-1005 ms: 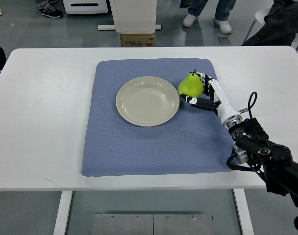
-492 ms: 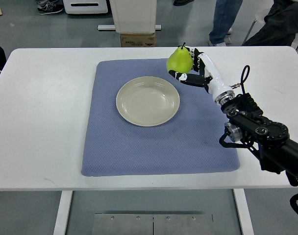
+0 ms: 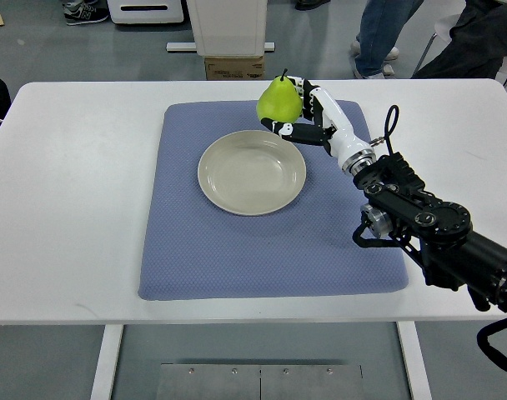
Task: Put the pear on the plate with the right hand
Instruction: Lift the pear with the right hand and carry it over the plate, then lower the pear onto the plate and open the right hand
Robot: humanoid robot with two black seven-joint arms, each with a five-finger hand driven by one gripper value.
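Note:
A green pear [image 3: 278, 99] is held in the air by my right hand [image 3: 297, 108], whose white and black fingers are shut on it. The pear hangs over the far right rim of the cream plate [image 3: 252, 172], which rests on the blue mat [image 3: 270, 250]. My right arm [image 3: 420, 221] reaches in from the lower right across the mat. The left hand does not show.
The mat lies on a white table [image 3: 70, 192]. Beyond the far edge stand a white pedestal with a cardboard box [image 3: 233, 67] and a person's legs [image 3: 378, 33]. A dark cable loops up from my right wrist [image 3: 390, 125].
My right hand has lifted the pear off the mat beside the plate and carried it up and to the left, toward the plate's far rim.

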